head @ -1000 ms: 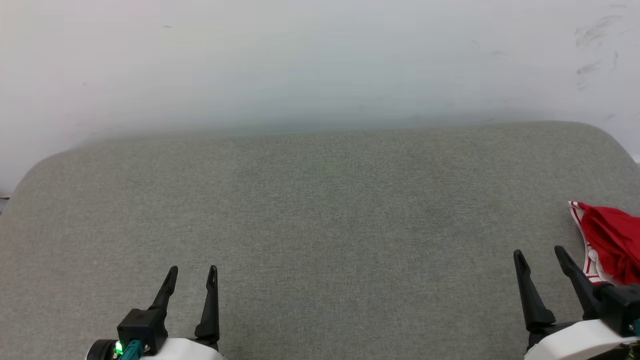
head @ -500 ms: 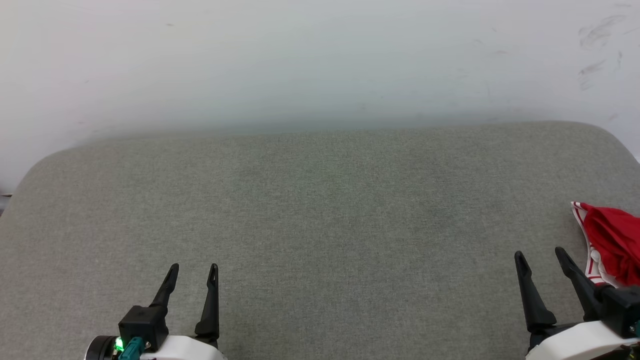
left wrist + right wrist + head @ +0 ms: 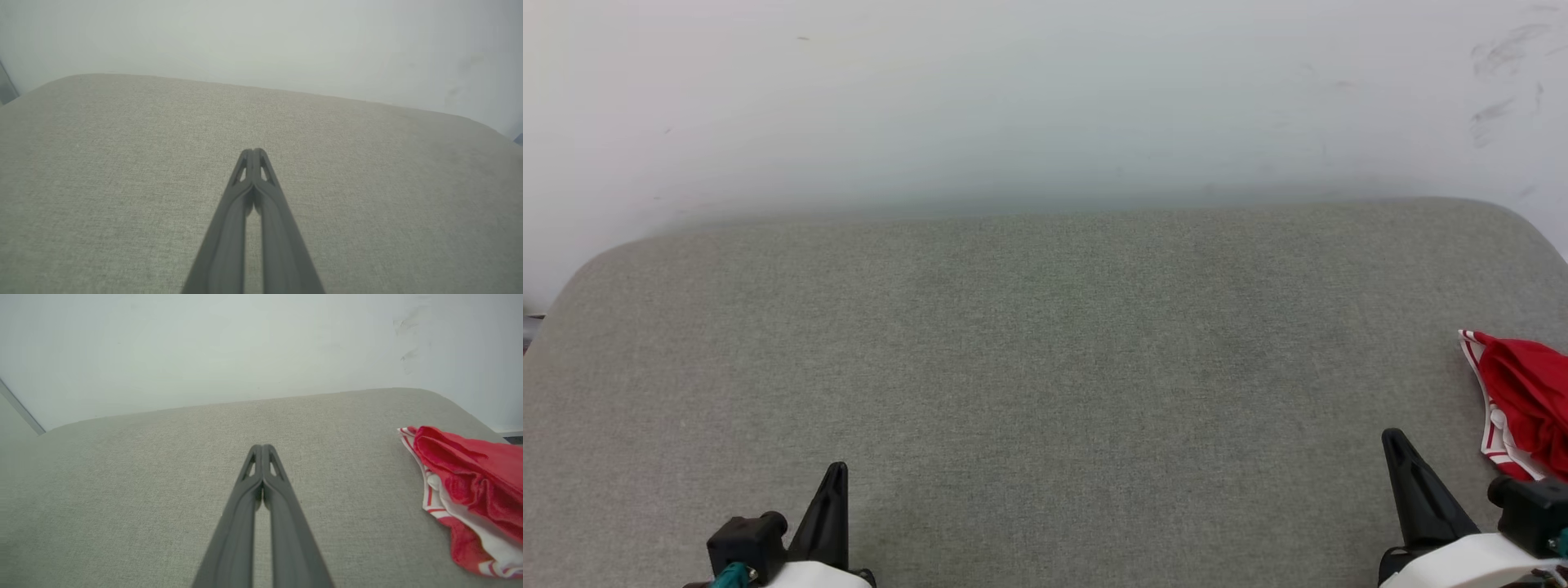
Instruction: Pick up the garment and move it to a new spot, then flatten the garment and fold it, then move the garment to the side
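Note:
The garment (image 3: pixel 1523 396) is a crumpled red heap with white and red-striped trim, lying at the right edge of the grey cushion (image 3: pixel 1045 367); it also lies at the right of the right wrist view as the garment (image 3: pixel 470 490). My right gripper (image 3: pixel 1395 441) is shut just left of it, not touching, and holds nothing; its closed tips (image 3: pixel 262 448) meet above bare fabric. My left gripper (image 3: pixel 836 472) is shut at the lower left over bare cushion, with its tips (image 3: pixel 253 152) pressed together.
A pale wall (image 3: pixel 1045 98) rises directly behind the cushion's far edge, with a few scuff marks (image 3: pixel 1494 57) at the upper right. The cushion's rounded corners drop off at far left and far right.
Both grippers have closed from wide open to shut on nothing, and both have drawn back slightly toward the bottom of the head view. The garment has not moved.

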